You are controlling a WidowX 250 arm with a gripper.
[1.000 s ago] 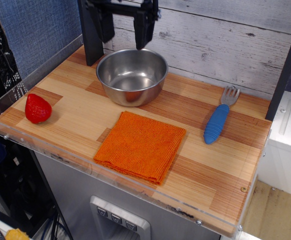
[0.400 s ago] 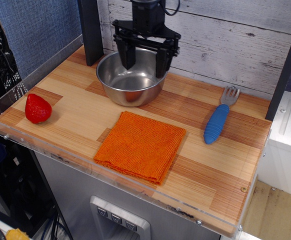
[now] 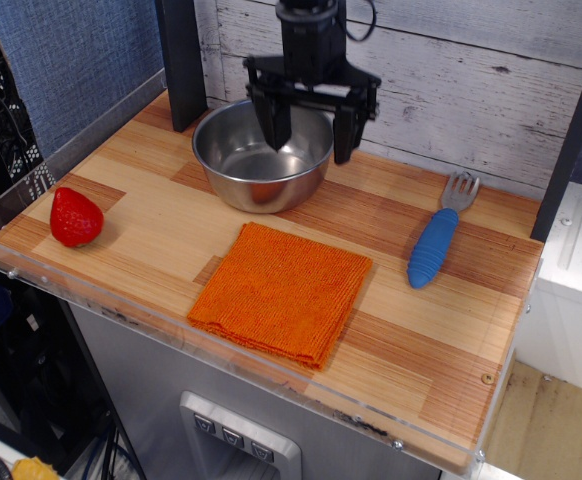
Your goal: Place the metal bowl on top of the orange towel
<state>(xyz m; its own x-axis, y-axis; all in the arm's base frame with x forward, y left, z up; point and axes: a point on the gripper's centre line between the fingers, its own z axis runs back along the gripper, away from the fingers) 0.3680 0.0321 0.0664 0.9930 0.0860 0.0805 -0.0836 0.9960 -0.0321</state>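
Observation:
The metal bowl (image 3: 241, 160) stands upright at the back of the wooden table, left of centre. The orange towel (image 3: 281, 291) lies flat in front of it near the front edge, with a gap between them. My gripper (image 3: 311, 148) is open and hangs over the bowl's right rim. Its left finger reaches down inside the bowl and its right finger is outside the rim. It holds nothing.
A red strawberry (image 3: 75, 217) lies at the left edge. A blue-handled fork (image 3: 437, 242) lies at the right. A dark post (image 3: 181, 60) stands behind the bowl at the back left. A clear lip runs along the table's front edge (image 3: 231, 368).
My gripper has come down from above the bowl and moved right, so its fingers now straddle the bowl's right rim. The bowl and towel have not moved.

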